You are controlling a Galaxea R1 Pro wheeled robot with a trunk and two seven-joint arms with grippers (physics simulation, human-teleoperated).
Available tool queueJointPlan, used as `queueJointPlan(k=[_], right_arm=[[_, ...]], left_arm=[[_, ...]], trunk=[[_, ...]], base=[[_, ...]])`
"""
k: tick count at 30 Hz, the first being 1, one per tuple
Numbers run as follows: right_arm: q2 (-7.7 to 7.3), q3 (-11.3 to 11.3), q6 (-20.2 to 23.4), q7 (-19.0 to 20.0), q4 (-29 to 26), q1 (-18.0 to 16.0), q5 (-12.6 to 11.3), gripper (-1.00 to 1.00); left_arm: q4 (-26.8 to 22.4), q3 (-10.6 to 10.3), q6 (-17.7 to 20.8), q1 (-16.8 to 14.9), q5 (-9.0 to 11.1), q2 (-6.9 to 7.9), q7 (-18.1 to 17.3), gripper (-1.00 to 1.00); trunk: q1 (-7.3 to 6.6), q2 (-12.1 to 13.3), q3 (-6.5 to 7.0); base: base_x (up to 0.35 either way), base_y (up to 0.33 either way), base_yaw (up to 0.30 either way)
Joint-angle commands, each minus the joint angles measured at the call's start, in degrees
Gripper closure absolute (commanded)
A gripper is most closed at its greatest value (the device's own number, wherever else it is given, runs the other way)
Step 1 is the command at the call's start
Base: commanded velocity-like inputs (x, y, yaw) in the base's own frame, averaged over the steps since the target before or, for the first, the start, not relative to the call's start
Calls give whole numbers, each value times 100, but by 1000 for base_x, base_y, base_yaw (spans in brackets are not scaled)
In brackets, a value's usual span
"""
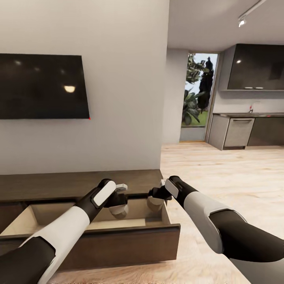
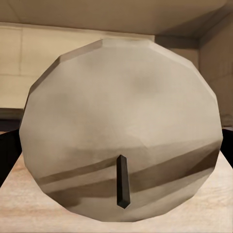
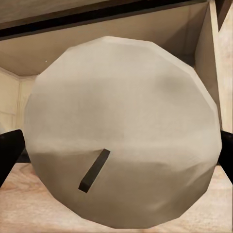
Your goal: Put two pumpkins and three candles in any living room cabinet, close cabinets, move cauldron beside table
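I hold a candle [image 2: 121,131] in the left end effector [image 1: 118,209] and another candle [image 3: 121,131] in the right end effector [image 1: 154,202], both pinched above the cabinet's [image 1: 118,236] open drawer [image 1: 94,225]. Next: lower, release.

Cabinet [image 1: 79,185] stands along the wall, below the television [image 1: 41,86]. Its right-hand drawer [image 1: 118,236] is pulled out toward the robot. Two candles are held over the drawer's back half: one [image 1: 119,211] in the left gripper [image 1: 120,205] near the drawer's middle, the other [image 1: 154,203] in the right gripper [image 1: 156,197] near its back right corner. Kitchen counter [image 1: 252,115] lies far right, beyond the doorway [image 1: 197,98].
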Motion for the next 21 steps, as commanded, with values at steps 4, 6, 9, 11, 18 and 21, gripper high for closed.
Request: queueJointPlan(k=[4,6,9,11,18,21], right_arm=[[0,51,23,-53,-5,-1,-62,100],[0,53,23,-56,-4,-1,-62,100],[0,54,29,-60,-11,-1,-62,100],[0,54,29,-60,-12,-1,-62,100],[0,54,23,-58,-4,-1,-62,100],[0,54,23,-58,-4,-1,-62,100]], left_arm=[[-7,-22,-6,-6,44,-4,47,100],[-7,-23,-6,-5,44,-8,47,100],[-7,-23,-8,-5,44,-7,47,100],[-5,-26,-9,-8,41,-6,47,100],[-12,-31,-74,-7,44,-12,47,100],[-9,-31,-78,-7,44,-12,47,100]], trunk=[[87,-165,-78],[131,-245,-114],[197,-366,-168],[241,-446,-204],[263,-486,-222],[263,-486,-222]], base=[[0,0,0],[0,0,0],[0,0,0],[0,0,0],[23,0,0],[236,0,0]])
